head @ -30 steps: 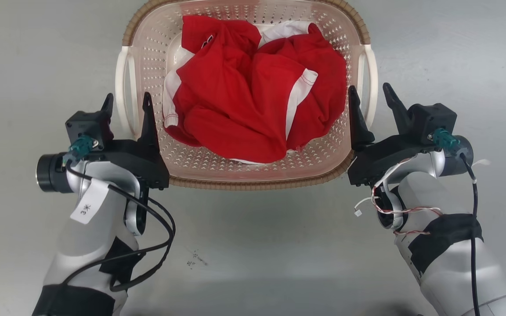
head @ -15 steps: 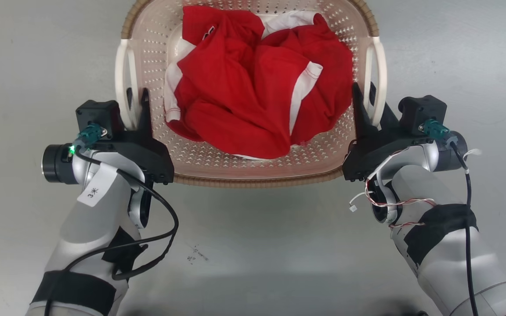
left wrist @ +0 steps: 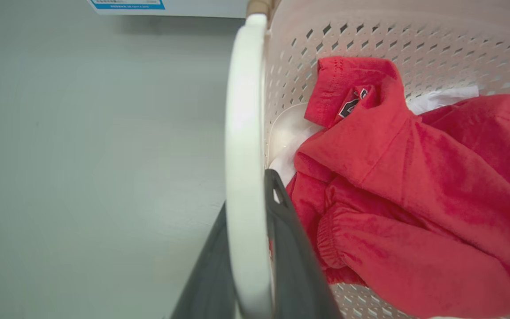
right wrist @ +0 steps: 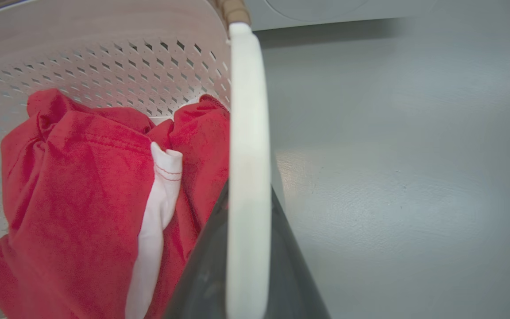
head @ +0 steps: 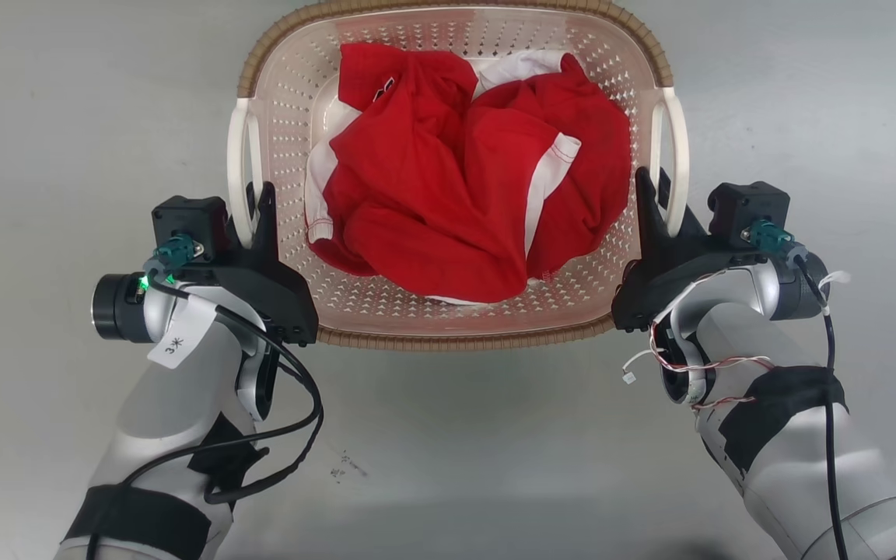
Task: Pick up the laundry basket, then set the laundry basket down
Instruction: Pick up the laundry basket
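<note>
The laundry basket (head: pixel 454 339) sits in the far middle of the head view above a plain grey floor (head: pixel 448 451), with its brown woven-look rim running round the pale perforated walls. I cannot tell whether its base touches the floor. A crumpled red garment with white panels (head: pixel 448 210) fills most of the inside. The left gripper (head: pixel 257 201) is at the near end of the left white handle (head: pixel 239 167), one dark finger inside the handle loop against the basket wall and the other outside it. In the left wrist view the handle (left wrist: pixel 244 155) runs straight up between the two fingers (left wrist: pixel 290 252), which lie tight against both of its sides, so this gripper is clamped on it. The right gripper (head: pixel 652 187) is placed the same way on the right white handle (head: pixel 680 159). In the right wrist view that handle (right wrist: pixel 247 168) is pinched between the dark fingers (right wrist: pixel 206 270), with the red cloth just to the inner side and bare floor on the outer side.
</note>
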Robot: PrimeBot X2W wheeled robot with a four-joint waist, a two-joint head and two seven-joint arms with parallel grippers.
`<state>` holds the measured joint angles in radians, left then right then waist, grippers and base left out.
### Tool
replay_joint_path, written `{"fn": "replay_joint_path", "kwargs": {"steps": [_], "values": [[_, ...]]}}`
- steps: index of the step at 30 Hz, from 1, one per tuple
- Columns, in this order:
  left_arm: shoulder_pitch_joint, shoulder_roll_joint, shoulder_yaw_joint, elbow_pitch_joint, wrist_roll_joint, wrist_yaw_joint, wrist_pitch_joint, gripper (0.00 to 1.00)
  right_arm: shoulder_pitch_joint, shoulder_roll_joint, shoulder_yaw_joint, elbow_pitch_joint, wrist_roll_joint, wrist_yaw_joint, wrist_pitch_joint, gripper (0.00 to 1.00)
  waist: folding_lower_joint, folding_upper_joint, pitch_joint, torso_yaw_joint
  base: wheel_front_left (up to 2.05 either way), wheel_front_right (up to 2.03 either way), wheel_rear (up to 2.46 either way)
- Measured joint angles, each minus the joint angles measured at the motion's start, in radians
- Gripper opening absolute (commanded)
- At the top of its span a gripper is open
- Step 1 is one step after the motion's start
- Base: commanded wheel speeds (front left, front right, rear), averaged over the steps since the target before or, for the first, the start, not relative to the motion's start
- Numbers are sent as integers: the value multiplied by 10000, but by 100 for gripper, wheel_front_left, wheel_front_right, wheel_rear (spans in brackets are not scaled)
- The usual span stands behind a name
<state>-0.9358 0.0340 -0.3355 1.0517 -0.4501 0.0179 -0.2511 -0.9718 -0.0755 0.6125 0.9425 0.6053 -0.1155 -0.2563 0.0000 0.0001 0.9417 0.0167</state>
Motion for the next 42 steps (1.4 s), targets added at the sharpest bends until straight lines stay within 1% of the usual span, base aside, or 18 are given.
{"fn": "replay_joint_path", "kwargs": {"steps": [7, 9, 17, 20, 33, 38, 42], "values": [[36, 8, -380, 127, -472, 84, 0, 0, 47, -12, 334, 236, 441, -6, 0, 0, 0, 0, -435, -41, 0, 0, 0], [97, 8, -474, 163, -548, 84, 0, 0, 95, -12, 420, 290, 543, -67, 0, 0, 0, 0, -594, -51, 0, 0, 0], [617, -13, -903, 360, -1060, 113, 2, 0, 607, 17, 805, 581, 1030, -73, -2, 0, 0, 0, -1403, -82, 0, 0, 0], [786, -19, -1028, 454, -1141, 169, 2, 0, 820, 38, 978, 639, 1210, -73, -2, 0, -1, 0, -1780, -90, 0, 0, 0], [1867, -19, -1630, 957, -1691, 173, 19, 0, 2005, 54, 1996, 708, 2159, -77, 117, 0, -1, -1, -3592, -99, 0, 0, 0], [2564, -17, -1977, 1064, -1952, 171, 186, 0, 2674, 58, 2458, 767, 2548, -75, 533, 0, -2, -2, -4475, -105, 0, 0, 0], [2971, -17, -2243, 1108, -2245, 169, 424, 0, 3197, 67, 2625, 734, 3068, -75, 802, 0, -2, -2, -5063, -107, 0, 0, 0]]}}
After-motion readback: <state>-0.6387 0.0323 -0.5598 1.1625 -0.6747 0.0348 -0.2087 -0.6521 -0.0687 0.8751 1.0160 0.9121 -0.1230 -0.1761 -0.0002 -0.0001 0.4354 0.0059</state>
